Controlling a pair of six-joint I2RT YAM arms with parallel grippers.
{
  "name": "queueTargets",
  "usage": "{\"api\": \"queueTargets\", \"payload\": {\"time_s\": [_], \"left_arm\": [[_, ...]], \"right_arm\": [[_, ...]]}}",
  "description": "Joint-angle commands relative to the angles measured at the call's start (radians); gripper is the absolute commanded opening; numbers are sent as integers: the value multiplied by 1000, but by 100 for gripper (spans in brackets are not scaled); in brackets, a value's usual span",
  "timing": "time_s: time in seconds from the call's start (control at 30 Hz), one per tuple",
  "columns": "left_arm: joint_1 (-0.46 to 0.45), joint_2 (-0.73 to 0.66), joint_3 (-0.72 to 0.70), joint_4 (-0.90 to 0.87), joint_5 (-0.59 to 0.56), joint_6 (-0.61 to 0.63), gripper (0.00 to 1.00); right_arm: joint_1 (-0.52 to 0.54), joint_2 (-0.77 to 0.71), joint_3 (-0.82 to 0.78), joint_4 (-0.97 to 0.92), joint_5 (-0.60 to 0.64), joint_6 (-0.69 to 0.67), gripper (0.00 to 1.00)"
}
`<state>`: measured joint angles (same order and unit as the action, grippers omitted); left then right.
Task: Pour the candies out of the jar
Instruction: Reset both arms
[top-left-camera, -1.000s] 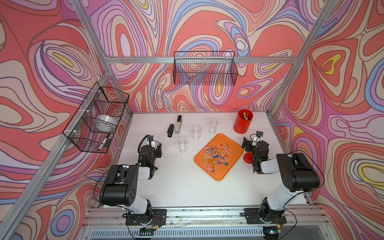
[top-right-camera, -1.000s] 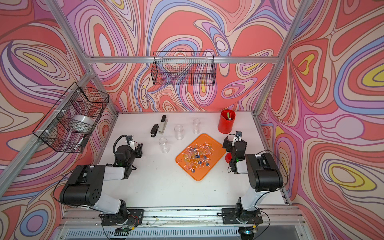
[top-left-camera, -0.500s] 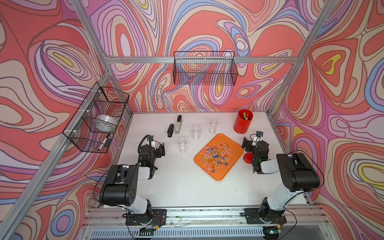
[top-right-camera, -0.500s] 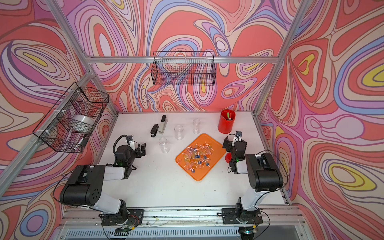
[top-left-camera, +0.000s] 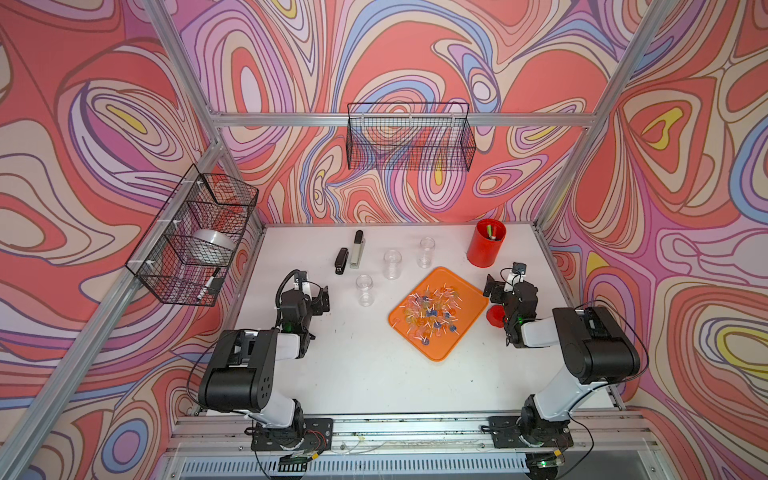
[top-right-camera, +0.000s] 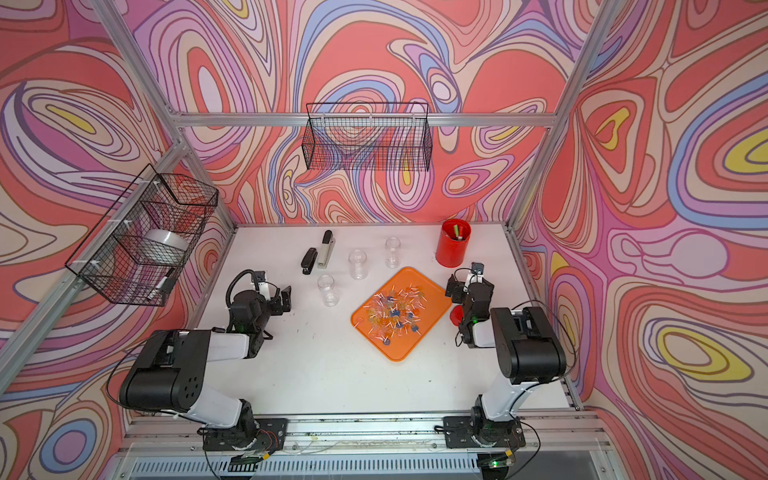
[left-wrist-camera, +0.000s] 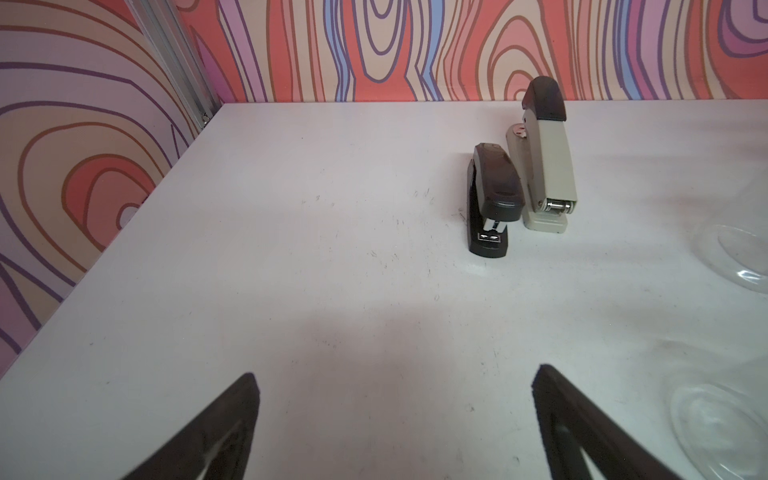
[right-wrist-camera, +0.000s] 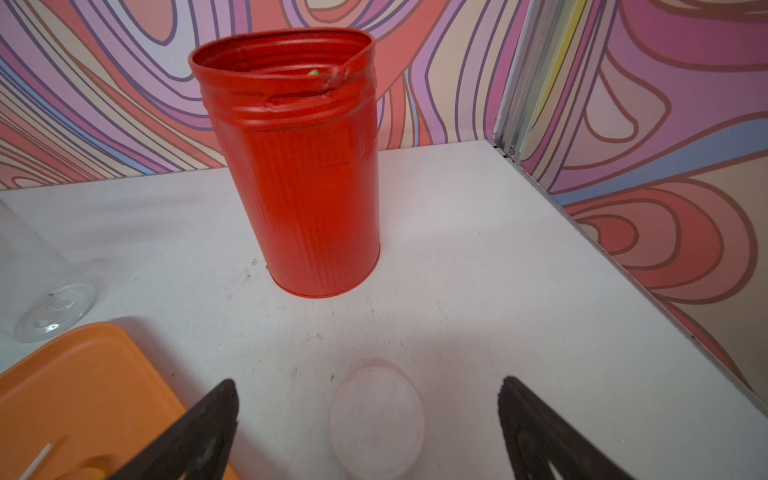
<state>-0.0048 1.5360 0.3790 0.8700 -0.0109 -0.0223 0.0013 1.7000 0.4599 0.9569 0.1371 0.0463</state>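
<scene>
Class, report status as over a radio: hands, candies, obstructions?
Left hand open, empty. Right hand open, empty. Candies out on orange tray. Pale lid by right hand.

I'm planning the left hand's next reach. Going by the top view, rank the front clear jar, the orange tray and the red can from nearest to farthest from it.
1. Front clear jar, just beside the left hand.
2. Orange tray, mid-table, further right.
3. Red can, back right corner.

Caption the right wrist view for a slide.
Right gripper, jaws open, framing a pale lid on the table; red can beyond, tray corner alongside.
</scene>
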Motion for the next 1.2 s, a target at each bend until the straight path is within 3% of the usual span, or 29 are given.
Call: {"api": "queueTargets", "payload": {"time_s": [0.0, 0.37, 0.57, 0.7, 1.03, 1.07, 1.1, 1.17], "left_arm": [[5, 5, 6, -1, 4, 5, 100], [5, 3, 2, 2, 3, 7, 100], [-10, -4, -77, 144, 26, 28, 100], [-8, 0, 19, -36, -10, 17, 100], [-17, 4, 1, 9, -6, 30, 100], [-15, 3, 1, 4, -2, 29, 83], [-8, 4, 2, 4, 10, 23, 0], [-3, 4, 7, -5, 15, 21, 0]], "right_arm": [[5, 10, 2, 9, 4, 0, 98], [5, 12, 11, -7, -57, -19, 98], [4, 13, 11, -9, -57, -18, 98], [5, 13, 11, -9, -57, -19, 98], [3, 13, 12, -8, -57, -18, 98], [5, 13, 12, -9, -57, -19, 98], [4, 12, 11, -9, -58, -18, 98], [4, 12, 12, -9, -57, -19, 98]]}}
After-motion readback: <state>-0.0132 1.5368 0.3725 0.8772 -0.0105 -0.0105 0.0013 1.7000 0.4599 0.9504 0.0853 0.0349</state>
